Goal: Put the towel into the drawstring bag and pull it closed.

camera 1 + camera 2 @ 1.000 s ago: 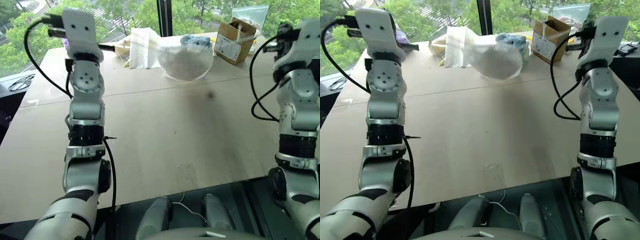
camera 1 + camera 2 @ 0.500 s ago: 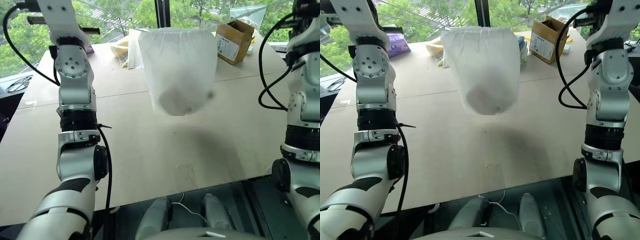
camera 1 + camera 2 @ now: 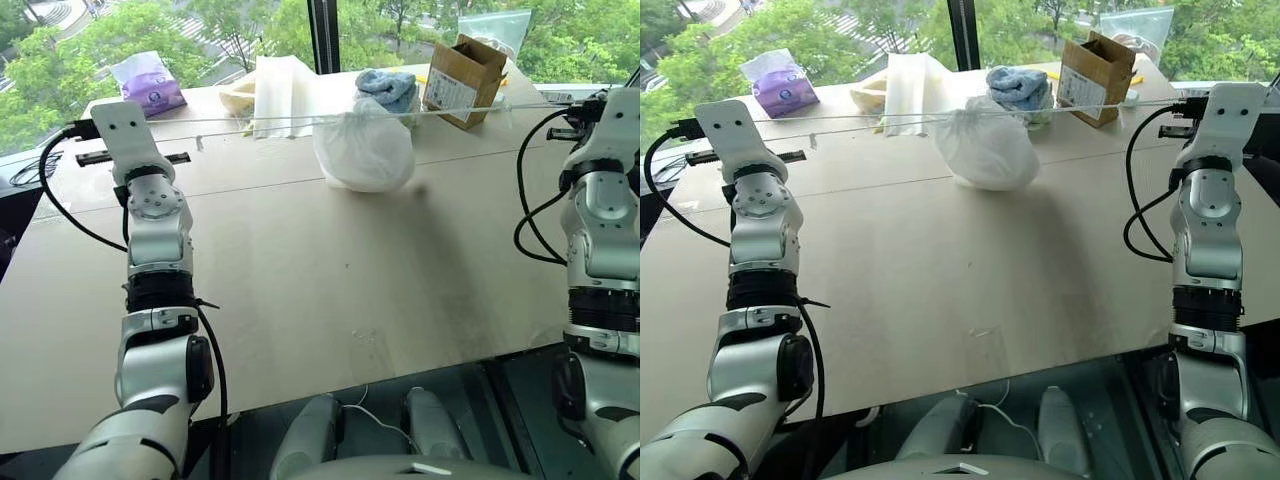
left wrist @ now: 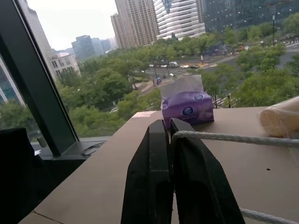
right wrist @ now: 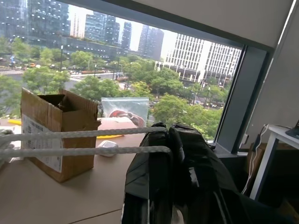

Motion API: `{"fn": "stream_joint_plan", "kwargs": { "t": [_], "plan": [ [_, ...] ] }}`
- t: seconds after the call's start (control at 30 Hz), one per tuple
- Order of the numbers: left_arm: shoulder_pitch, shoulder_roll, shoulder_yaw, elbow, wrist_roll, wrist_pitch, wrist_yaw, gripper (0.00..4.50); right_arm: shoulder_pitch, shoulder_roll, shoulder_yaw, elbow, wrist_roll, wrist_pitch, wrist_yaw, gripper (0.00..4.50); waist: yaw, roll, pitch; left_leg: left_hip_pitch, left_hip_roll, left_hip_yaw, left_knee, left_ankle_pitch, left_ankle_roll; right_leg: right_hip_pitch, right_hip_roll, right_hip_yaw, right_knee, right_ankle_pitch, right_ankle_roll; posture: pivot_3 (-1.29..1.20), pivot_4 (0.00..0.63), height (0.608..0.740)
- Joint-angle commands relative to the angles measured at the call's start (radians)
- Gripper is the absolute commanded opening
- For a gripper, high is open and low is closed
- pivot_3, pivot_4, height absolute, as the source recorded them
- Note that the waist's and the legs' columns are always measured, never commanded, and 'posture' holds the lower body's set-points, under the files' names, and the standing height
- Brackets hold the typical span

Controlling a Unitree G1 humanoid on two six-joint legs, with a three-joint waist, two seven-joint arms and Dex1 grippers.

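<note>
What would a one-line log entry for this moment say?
left gripper: shut on cord | right gripper: shut on cord | drawstring bag: cinched, resting on table | towel: on table behind bag

Drawstring bag [image 3: 364, 150]: thin, wrinkled white fabric. Cord [image 5: 70, 150]: rough twisted white rope. Table [image 3: 330, 270]: matt tan board. Box [image 3: 462, 78], upper right: plain brown cardboard.

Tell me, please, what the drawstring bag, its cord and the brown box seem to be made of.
The drawstring bag looks like thin white fabric, matte and wrinkled, bunched at its mouth. The cord seems to be white twisted rope: spiral strands show. The brown box looks like corrugated cardboard, matte, with raw open flaps.
</note>
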State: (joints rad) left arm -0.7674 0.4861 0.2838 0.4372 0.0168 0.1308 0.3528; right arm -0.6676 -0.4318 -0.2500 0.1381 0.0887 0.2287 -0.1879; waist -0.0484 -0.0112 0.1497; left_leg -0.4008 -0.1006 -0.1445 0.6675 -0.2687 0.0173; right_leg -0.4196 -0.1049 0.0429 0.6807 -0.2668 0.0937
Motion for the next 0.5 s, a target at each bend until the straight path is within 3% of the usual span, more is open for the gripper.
{"fn": "stream_joint_plan", "kwargs": {
  "t": [0.03, 0.27, 0.5],
  "plan": [
    [0.029, 0.082, 0.147, 0.016, -0.002, 0.045, 0.108, 0.05, 0.008, -0.053, -0.236, 0.043, 0.026, 0.020, -0.145, 0.00, 0.001, 0.000, 0.000, 0.000, 0.000, 0.000, 0.000, 0.000, 0.000, 0.000, 0.000, 0.000, 0.000, 0.000, 0.000, 0.00, 0.150, 0.740],
    [-0.016, -0.029, -0.010, 0.001, -0.181, 0.037, -0.273, 0.05, 0.039, -0.024, -0.008, -0.055, 0.169, 0.076, 0.193, 0.00, 0.004, 0.000, 0.000, 0.000, 0.000, 0.000, 0.000, 0.000, 0.000, 0.001, 0.000, 0.000, 0.000, 0.000, 0.000, 0.00, 0.150, 0.740],
    [0.028, -0.078, -0.150, -0.109, -0.223, 0.165, -0.563, 0.05, 0.163, -0.029, 0.185, -0.261, 0.262, 0.196, 0.531, 0.00, -0.006, 0.000, 0.000, 0.000, 0.000, 0.000, 0.000, 0.000, 0.000, 0.001, 0.000, 0.000, 0.000, 0.000, 0.000, 0.00, 0.150, 0.740]
  ]
}}
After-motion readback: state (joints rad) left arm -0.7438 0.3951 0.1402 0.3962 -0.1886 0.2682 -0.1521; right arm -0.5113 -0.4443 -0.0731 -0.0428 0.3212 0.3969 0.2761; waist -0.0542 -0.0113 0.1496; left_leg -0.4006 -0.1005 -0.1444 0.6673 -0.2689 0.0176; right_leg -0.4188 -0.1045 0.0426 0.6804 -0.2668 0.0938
